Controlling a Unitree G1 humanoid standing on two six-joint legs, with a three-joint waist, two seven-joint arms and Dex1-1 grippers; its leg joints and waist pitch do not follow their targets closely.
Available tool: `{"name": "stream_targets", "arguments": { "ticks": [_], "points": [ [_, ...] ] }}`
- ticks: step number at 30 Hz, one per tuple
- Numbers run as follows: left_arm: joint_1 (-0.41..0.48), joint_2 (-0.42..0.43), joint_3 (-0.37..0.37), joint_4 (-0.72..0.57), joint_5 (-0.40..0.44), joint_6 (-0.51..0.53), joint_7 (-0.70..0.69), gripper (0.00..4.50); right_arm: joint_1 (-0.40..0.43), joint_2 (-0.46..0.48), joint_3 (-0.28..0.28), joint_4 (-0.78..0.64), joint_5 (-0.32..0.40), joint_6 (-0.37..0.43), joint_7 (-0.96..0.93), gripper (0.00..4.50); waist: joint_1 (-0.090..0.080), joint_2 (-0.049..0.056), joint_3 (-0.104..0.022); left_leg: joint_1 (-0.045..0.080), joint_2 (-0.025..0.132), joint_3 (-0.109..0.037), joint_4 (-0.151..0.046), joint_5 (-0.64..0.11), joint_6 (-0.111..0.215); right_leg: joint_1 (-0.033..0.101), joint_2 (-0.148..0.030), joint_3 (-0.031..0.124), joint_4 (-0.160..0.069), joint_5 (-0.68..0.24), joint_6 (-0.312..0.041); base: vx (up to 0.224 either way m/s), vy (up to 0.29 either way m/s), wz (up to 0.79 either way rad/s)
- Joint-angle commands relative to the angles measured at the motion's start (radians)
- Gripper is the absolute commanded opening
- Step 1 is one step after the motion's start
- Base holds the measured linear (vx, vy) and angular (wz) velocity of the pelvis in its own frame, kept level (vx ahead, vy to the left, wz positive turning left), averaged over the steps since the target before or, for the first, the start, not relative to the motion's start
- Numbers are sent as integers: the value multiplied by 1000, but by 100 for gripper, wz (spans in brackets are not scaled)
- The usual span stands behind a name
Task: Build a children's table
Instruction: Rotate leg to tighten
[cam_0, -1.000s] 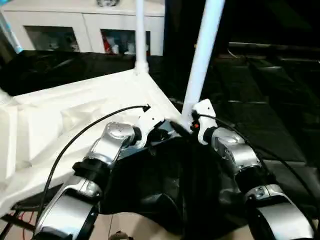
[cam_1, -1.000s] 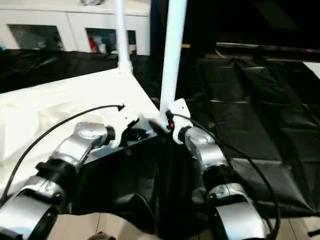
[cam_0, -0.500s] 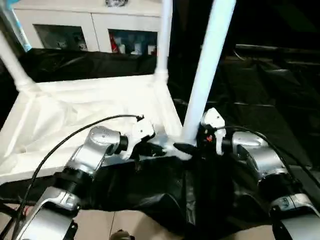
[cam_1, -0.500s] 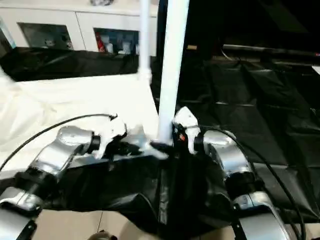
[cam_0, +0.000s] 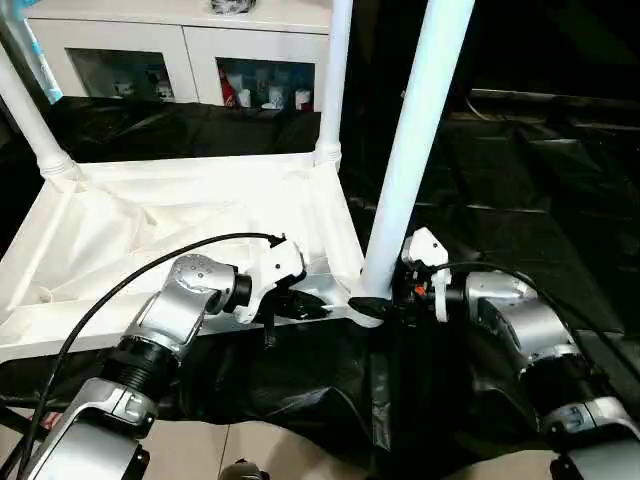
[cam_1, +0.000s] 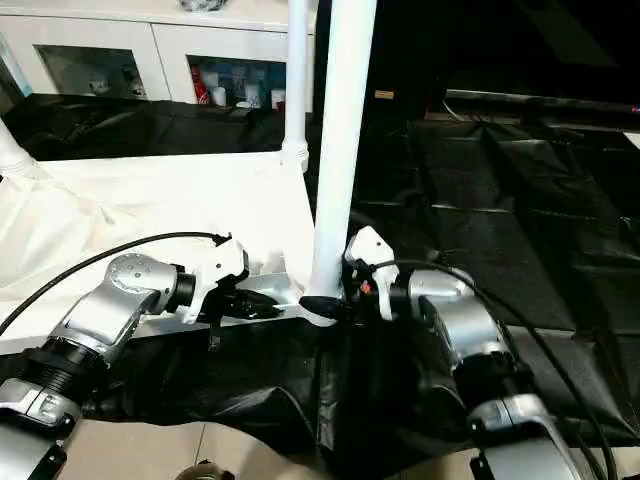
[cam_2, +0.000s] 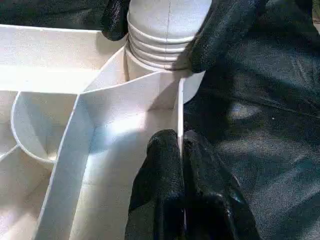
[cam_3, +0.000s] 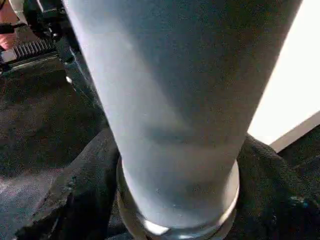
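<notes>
Pinching the table top's (cam_0: 200, 215) near rim, my left pincer (cam_2: 181, 150) stays clamped there. My right pincer (cam_2: 157, 27) has closed in around the base of the corner leg (cam_0: 415, 150), which leans about as much as a second ago.

White cabinet (cam_0: 180, 50) with glass doors, upper left; black sheeting (cam_0: 520, 200) across centre and right; beige floor (cam_0: 250, 450), bottom edge.
</notes>
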Motion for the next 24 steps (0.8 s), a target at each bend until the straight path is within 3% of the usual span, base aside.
{"name": "stream_targets", "arguments": {
  "ticks": [1, 2, 4, 6, 7, 8, 12, 16, 17, 24],
  "points": [
    [-24, -47, 18, -6, -34, -14, 36, 0, 8, 19, -8, -1, -5, 8, -46, 295, -2, -12, -74, 8, 31, -5, -64, -207, 56, 57, -72, 64, -77, -408, -100, 0, 0, 0],
    [-48, -77, 34, 40, -19, -13, 112, 0, 0, 55, -28, 36, -20, 9, -140, 282, -5, -16, -74, 6, 30, -6, -64, -205, 50, 57, -72, 63, -78, -418, -94, 0, 0, 0],
    [-73, -107, 51, 78, -12, -4, 179, 0, -15, 97, -54, 85, -36, 11, -259, 274, -9, -13, -72, 10, 27, -7, -64, -212, 36, 53, -75, 62, -84, -451, -86, 0, 0, 0],
    [-103, -137, 66, 116, -3, 4, 249, 0, -34, 147, -85, 138, -40, 18, -396, 272, -14, -16, -73, 8, 25, -8, -64, -212, 26, 57, -74, 59, -86, -462, -75, 0, 0, 0],
    [-103, -137, 66, 116, -3, 4, 249, 0, -34, 147, -85, 138, -40, 18, -396, 272, -17, -22, -74, 7, 25, -8, -64, -211, 28, 58, -74, 59, -85, -462, -73, 0, 0, 0],
    [-127, -158, 74, 145, 8, 7, 302, 0, -47, 184, -105, 168, -35, 31, -475, 272, -21, -18, -74, 8, 24, -8, -63, -215, 32, 53, -75, 60, -85, -463, -77, 0, 0, 0],
    [-208, -222, 97, 234, 37, 22, 474, 0, -87, 287, -110, 225, -61, 35, -658, 272, -26, -17, -77, 8, 22, -6, -62, -191, 34, 55, -74, 61, -85, -439, -74, 0, 0, 0],
    [-240, -262, 99, 269, 41, 5, 507, 0, -112, 357, -86, 246, -89, -27, -684, 272, -24, -16, -79, 4, 23, -5, -63, -170, 43, 58, -75, 63, -78, -382, -91, 0, 0, 0],
    [-240, -263, 95, 267, 40, -1, 501, 0, -111, 362, -77, 240, -88, -39, -663, 327, -23, -17, -79, 3, 24, -5, -63, -167, 51, 60, -75, 64, -75, -366, -96, 0, 0, 0],
    [-217, -244, 78, 251, 35, -40, 432, 0, -111, 338, -75, 229, -70, -37, -590, 385, -24, -16, -76, 6, 26, -5, -65, -193, 54, 59, -75, 64, -79, -395, -95, 0, 0, 0]
  ]
}}
